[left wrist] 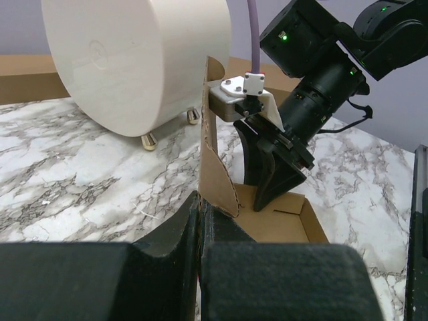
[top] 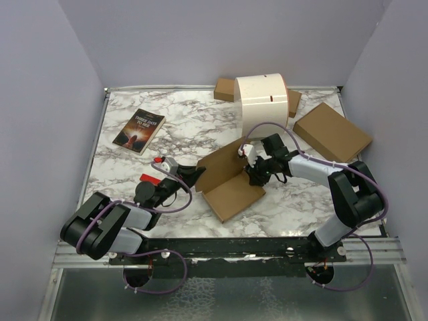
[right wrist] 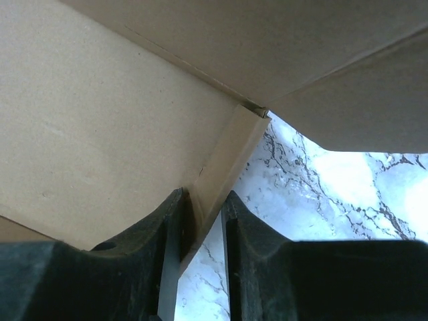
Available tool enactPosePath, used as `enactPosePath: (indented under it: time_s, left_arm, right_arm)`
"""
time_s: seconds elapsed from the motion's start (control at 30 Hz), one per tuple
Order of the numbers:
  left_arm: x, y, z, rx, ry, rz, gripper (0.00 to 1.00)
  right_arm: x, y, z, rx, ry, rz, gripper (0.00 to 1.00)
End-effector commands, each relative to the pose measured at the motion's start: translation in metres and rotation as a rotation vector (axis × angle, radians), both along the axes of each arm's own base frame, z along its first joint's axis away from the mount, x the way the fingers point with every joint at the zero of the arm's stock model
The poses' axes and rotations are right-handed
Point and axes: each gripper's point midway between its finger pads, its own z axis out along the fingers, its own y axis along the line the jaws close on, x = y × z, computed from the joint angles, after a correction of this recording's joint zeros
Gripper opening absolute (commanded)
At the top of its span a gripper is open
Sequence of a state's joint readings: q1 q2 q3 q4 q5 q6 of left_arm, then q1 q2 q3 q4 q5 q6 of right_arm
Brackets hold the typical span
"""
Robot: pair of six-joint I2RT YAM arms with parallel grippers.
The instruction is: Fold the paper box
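From above, the paper box (top: 234,194) lies in the middle of the marble worktop (top: 194,120), partly formed: one panel is flat and another stands up along a crease. The left tool (top: 194,175) meets its left edge and the right tool (top: 253,171) reaches in at the raised part. A book (top: 138,130), a round cream container (top: 262,103) and a larger cardboard box (top: 332,132) sit well apart from the work.

From the left wrist, the left tool (left wrist: 200,217) is fully closed on the thin edge of an upright panel of the paper box (left wrist: 217,167). The right tool (left wrist: 267,188) points down into the tray just beyond it.

From the right wrist, the right tool (right wrist: 205,200) has its jaws a little apart, with a narrow side flap (right wrist: 224,160) running down between them. I cannot tell whether the pads are actually pressing on it.

The step looks to be squaring up a side wall. To my eye it will go best if the left tool simply anchors its panel and does not tug. The right tool should turn the flap about its scored line, not mid-panel, since thin card like this creases easily. The corner should be brought fully square before anything is tucked in — a skewed wall will likely spring back.
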State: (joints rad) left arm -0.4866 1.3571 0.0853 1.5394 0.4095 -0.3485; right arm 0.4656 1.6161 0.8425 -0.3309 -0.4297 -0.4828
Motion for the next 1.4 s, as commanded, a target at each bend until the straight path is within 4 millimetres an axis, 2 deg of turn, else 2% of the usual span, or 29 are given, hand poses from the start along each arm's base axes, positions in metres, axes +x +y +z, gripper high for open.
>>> enactPosePath:
  time_s: [0.0, 0.13, 0.2, 0.37, 0.5, 0.73, 0.93, 1.0, 1.07, 1.1, 1.2, 1.3, 1.37]
  left_arm:
    - [-0.010, 0.010, 0.063, -0.126, -0.241, 0.032, 0.00]
    - [-0.012, 0.011, 0.065, -0.132, -0.245, 0.032, 0.00]
    - [-0.013, 0.011, 0.067, -0.137, -0.248, 0.030, 0.00]
    - [-0.015, 0.009, 0.070, -0.151, -0.246, 0.025, 0.00]
    - [-0.015, 0.006, 0.066, -0.147, -0.230, 0.013, 0.00]
    - [-0.015, 0.000, 0.058, -0.131, -0.209, 0.002, 0.00]
    - [-0.015, -0.003, 0.056, -0.128, -0.207, -0.002, 0.00]
    - [-0.015, -0.004, 0.056, -0.127, -0.207, -0.002, 0.00]
    - [-0.015, -0.005, 0.056, -0.125, -0.208, -0.002, 0.00]
    - [-0.014, -0.004, 0.056, -0.125, -0.209, 0.000, 0.00]
    - [-0.014, -0.005, 0.056, -0.125, -0.212, 0.000, 0.00]
    - [-0.014, -0.005, 0.056, -0.124, -0.212, 0.000, 0.00]
    - [-0.014, -0.005, 0.057, -0.124, -0.213, 0.001, 0.00]
  right_arm:
    - [-0.004, -0.015, -0.013, -0.084, 0.011, -0.020, 0.22]
    - [0.005, -0.023, -0.014, -0.124, -0.031, -0.055, 0.03]
    - [0.012, -0.028, -0.013, -0.151, -0.062, -0.078, 0.01]
    - [0.018, -0.029, -0.009, -0.156, -0.086, -0.100, 0.01]
    - [0.015, -0.024, -0.008, -0.133, -0.065, -0.090, 0.17]
    - [0.016, -0.015, -0.003, -0.081, -0.056, -0.096, 0.31]
    - [0.021, -0.013, -0.005, -0.069, -0.052, -0.143, 0.28]
    - [0.023, -0.014, -0.005, -0.071, -0.060, -0.150, 0.18]
    - [0.026, -0.016, -0.005, -0.080, -0.078, -0.162, 0.04]
    - [0.028, -0.018, -0.005, -0.091, -0.091, -0.169, 0.01]
    - [0.035, -0.027, -0.006, -0.129, -0.133, -0.191, 0.01]
    - [0.033, -0.027, -0.007, -0.135, -0.124, -0.184, 0.01]
    - [0.030, -0.022, -0.005, -0.114, -0.105, -0.166, 0.10]
